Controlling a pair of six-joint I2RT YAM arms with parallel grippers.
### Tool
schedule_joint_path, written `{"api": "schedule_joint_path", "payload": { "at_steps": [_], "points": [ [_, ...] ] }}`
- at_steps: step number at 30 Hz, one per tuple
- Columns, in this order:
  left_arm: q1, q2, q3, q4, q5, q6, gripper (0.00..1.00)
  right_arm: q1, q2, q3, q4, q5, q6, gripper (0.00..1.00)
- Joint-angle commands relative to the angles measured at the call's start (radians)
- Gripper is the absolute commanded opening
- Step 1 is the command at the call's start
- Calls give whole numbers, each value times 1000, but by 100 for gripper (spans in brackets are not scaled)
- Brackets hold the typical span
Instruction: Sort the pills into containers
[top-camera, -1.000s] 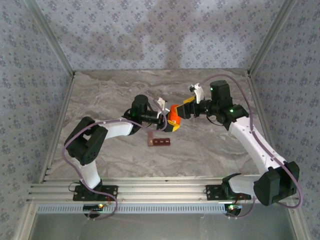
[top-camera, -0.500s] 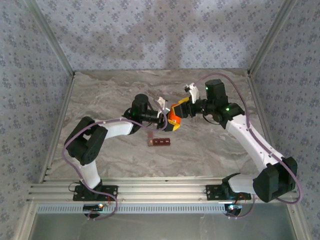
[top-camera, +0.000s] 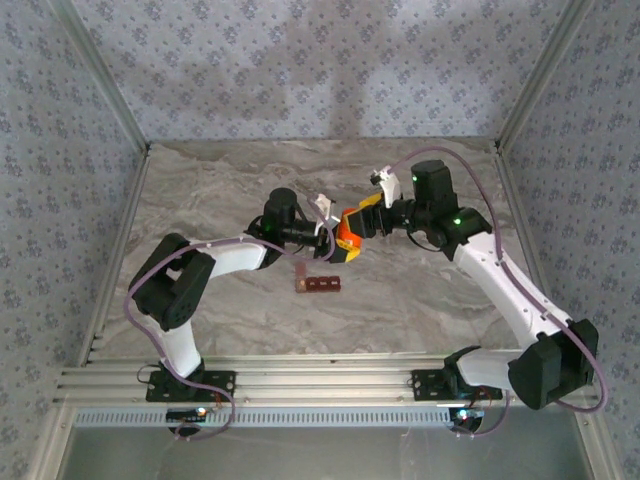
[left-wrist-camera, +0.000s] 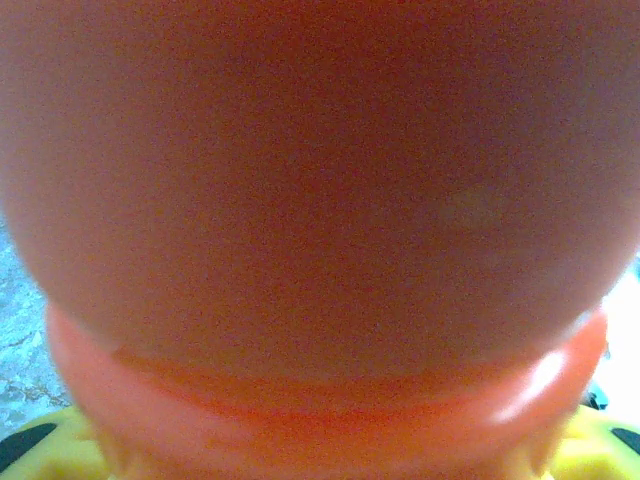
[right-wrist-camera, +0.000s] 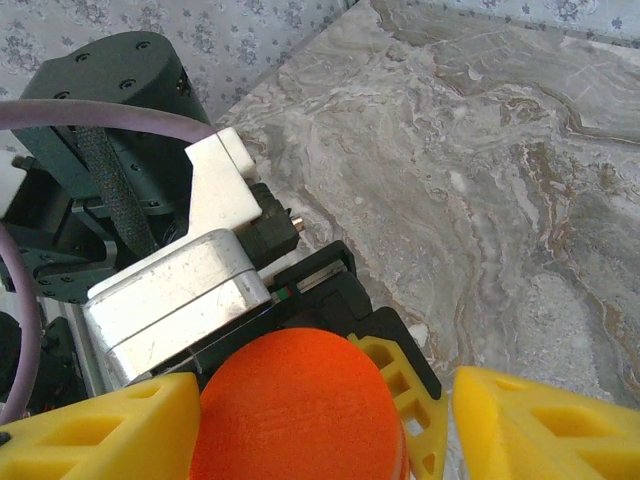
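We hold the orange bottle (top-camera: 348, 232) over the worktop (top-camera: 420, 300).
Our left pincer (top-camera: 338, 242) pinches its body; our right pincer (top-camera: 366, 222) stands spread around the cap (right-wrist-camera: 295, 405).

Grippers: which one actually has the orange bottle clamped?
The left gripper: the orange bottle sits clamped between its fingers. The right gripper merely straddles its top, one yellow finger clear of it.

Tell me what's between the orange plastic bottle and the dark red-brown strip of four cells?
The left gripper's finger and some bare grey marbled tabletop lie between the orange plastic bottle and the dark red-brown four-cell strip, as the top external view shows.
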Motion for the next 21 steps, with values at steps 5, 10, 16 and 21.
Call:
{"api": "schedule_joint_path", "payload": {
  "at_steps": [5, 10, 16, 21],
  "points": [
    [-5, -17, 36, 33, 33, 18, 0, 4, -43, 7, -17, -23, 13, 70],
    [-5, -18, 35, 33, 34, 19, 0, 12, -37, -8, -22, -37, 12, 70],
    [-5, -20, 36, 33, 34, 19, 0, 21, -22, -24, -28, -24, 5, 67],
    [-6, -21, 34, 33, 33, 18, 0, 31, -15, -37, -24, 2, 7, 59]
  ]
}}
